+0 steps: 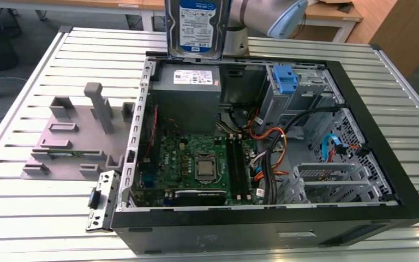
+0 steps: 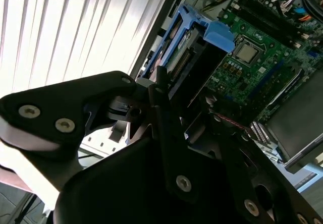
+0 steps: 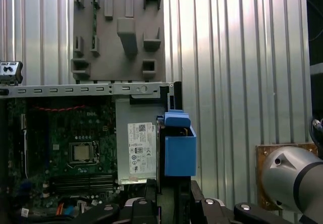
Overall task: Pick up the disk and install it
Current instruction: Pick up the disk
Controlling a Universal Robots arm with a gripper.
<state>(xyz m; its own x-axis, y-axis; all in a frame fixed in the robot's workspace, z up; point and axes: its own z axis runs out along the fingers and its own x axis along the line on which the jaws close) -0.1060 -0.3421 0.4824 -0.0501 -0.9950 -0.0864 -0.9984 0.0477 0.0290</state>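
Observation:
The disk, a silver drive with a white-and-blue label, hangs upright above the far edge of the open computer case in the exterior view. In the first wrist view the disk is seen edge-on with its blue carrier rail, over the grey power supply. My gripper is shut on the disk from behind, with black fingers on either side. The second wrist view shows the disk beyond the black finger links, above the motherboard.
The case lies on a slatted metal table. Inside are a grey power supply, a motherboard, loose cables and a bare blue bracket in the drive bay. A grey fixture block stands on the exterior view's left.

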